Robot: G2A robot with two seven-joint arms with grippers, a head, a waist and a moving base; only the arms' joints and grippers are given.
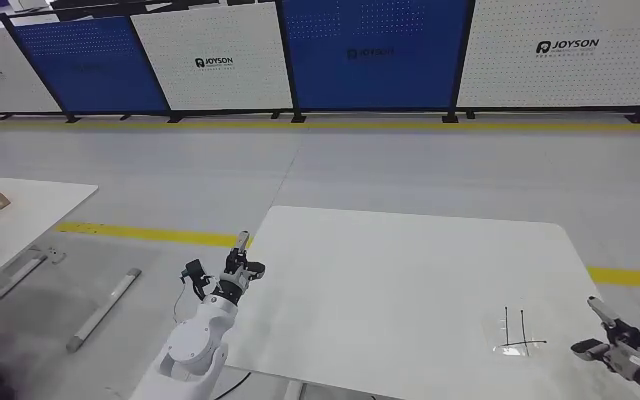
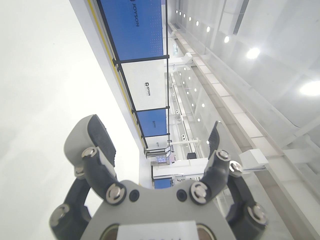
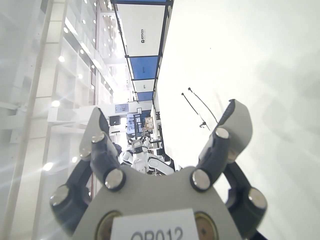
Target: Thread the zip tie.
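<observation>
Thin black zip ties [image 1: 515, 328] lie near the white table's [image 1: 400, 290] front right corner, two lengthwise and one across them, on what looks like a clear plastic sheet. In the right wrist view the zip ties [image 3: 197, 104] lie just beyond the fingertips. My right gripper [image 1: 600, 310] [image 3: 166, 112] sits at the table's right edge beside them, open and holding nothing. My left gripper [image 1: 240, 245] [image 2: 157, 133] is at the table's left edge, far from the ties, open and holding nothing.
The white table has rounded corners and a bare middle [image 1: 400, 270]. Another white table [image 1: 30, 205] stands off to the left across the floor. A yellow floor line [image 1: 150, 234] and blue and white panels [image 1: 370, 55] lie behind.
</observation>
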